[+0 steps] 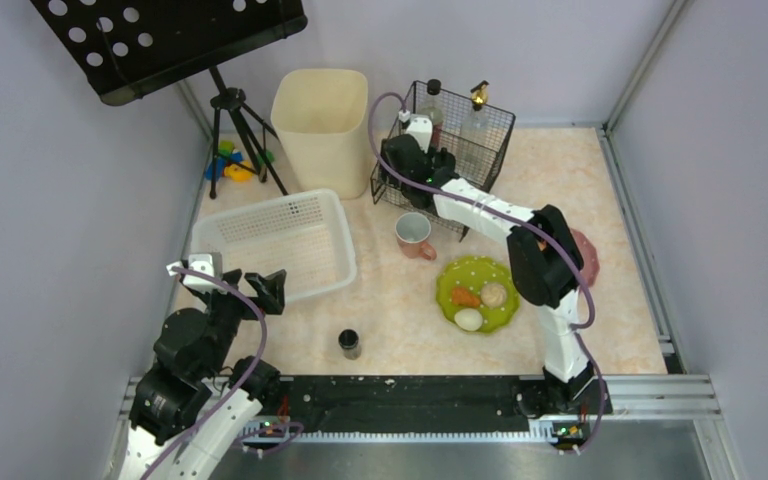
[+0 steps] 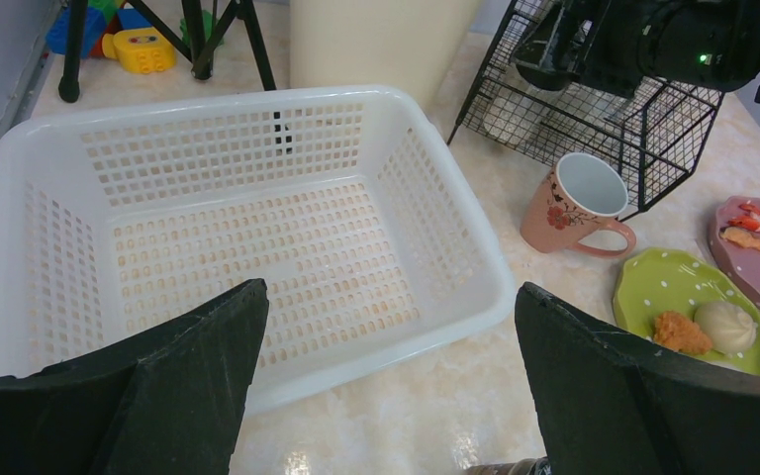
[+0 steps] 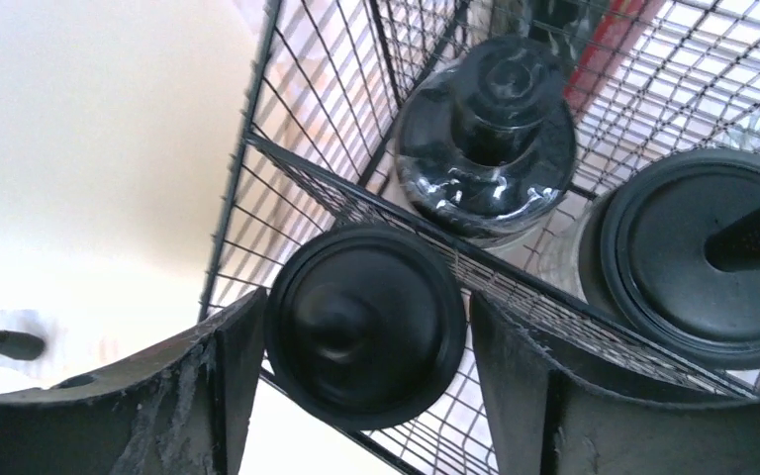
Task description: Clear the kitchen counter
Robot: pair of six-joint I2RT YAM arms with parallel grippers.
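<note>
The kitchen counter [image 1: 400,320] is a glossy beige-pink marble surface. My right gripper [image 1: 415,150] reaches to the left corner of the black wire basket [image 1: 490,125]. In the right wrist view its jaws [image 3: 366,327] stand open around a bottle's round black cap [image 3: 364,287]. The left finger touches the cap and a narrow gap shows at the right finger. The cap lies over the basket's rim [image 3: 297,168]. My left gripper [image 1: 260,285] hovers open and empty [image 2: 391,317] at the near edge of the white perforated basket [image 2: 208,228].
Two more black-topped bottles [image 3: 485,129] [image 3: 693,257] stand in the wire basket. On the counter are a pink mug [image 1: 413,235], a green plate [image 1: 450,280] with food, a pink plate [image 1: 588,250] and a small dark jar [image 1: 349,343]. A cream bin [image 1: 322,125] and a tripod [image 1: 230,110] stand behind.
</note>
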